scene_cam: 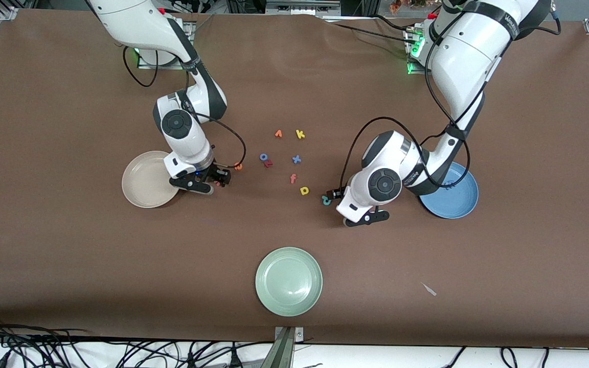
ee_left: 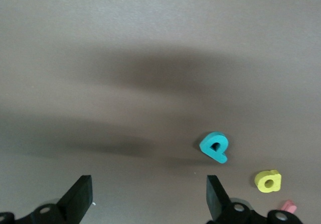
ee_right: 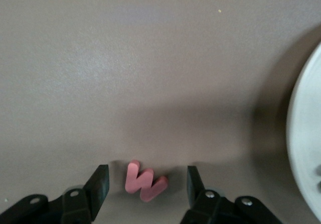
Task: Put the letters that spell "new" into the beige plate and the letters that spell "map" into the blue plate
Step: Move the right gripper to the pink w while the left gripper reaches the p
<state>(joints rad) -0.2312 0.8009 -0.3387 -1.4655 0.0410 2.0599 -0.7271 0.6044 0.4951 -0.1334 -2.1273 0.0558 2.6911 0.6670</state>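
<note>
Beige plate point(scene_cam: 143, 181) and blue plate point(scene_cam: 460, 199) sit on opp. sides of the letters. Right gripper point(ee_right: 145, 186), fingers apart, straddles pink w point(ee_right: 144, 181) beside beige plate. Left gripper point(ee_left: 149, 196), fingers wide apart, near teal p point(ee_left: 215, 146). Foam: light, squashy; pinch across the flat sides.

Even, bright overhead light; soft arm shadows fall on the brown table point(scene_cam: 69, 245). Faint glare on the green plate point(scene_cam: 289, 281). Wrist views are dimmer, with broad blurred shadows and slightly soft edges
</note>
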